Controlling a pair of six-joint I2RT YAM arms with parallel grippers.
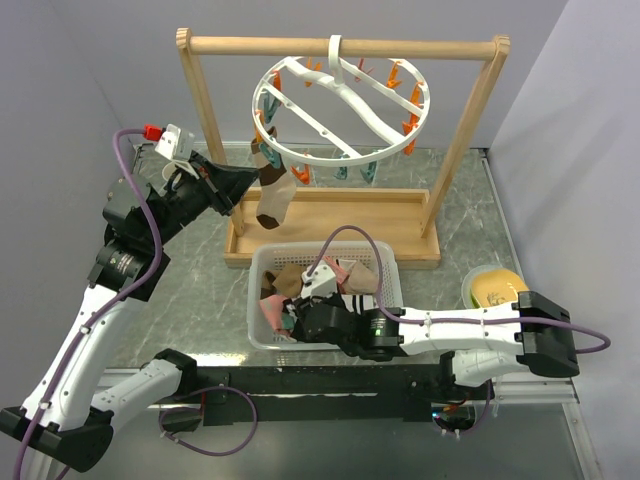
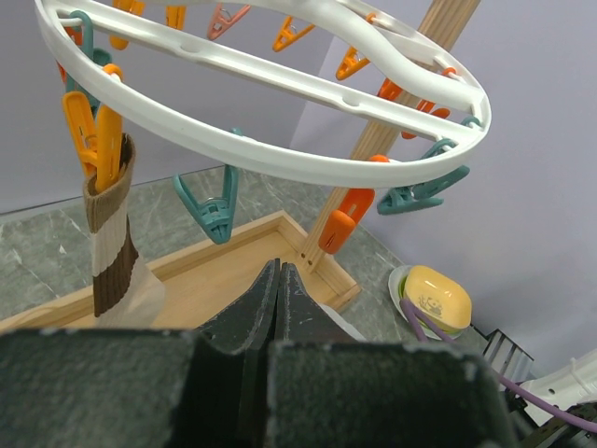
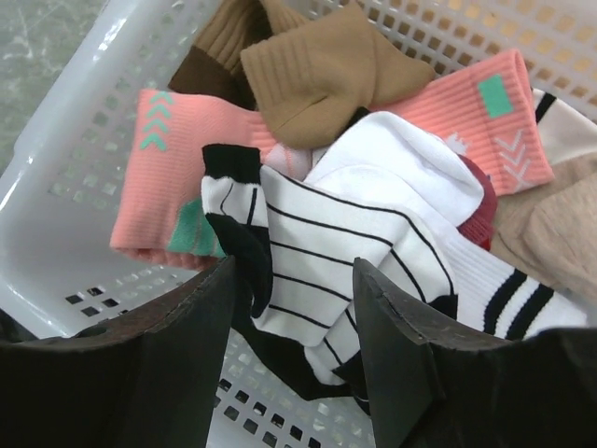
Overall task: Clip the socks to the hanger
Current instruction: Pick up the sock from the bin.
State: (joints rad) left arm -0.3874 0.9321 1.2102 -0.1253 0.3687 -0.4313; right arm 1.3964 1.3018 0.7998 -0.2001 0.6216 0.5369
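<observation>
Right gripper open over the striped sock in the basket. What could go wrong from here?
The striped sock overlaps a pink sock; the right gripper may pinch both. Its fingers are near the basket mesh and could snag. The shut left gripper, close to the hung sock, might knock it.

White hanger (image 1: 340, 110), black-striped white sock (image 3: 317, 252)

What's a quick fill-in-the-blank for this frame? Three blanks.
1. The left gripper is ____, with nothing in it.
2. The clipped sock hangs from an ____ peg on the hanger.
3. The right gripper stands ____ over the striped sock in the basket.
Missing words: shut; orange; open.
</observation>
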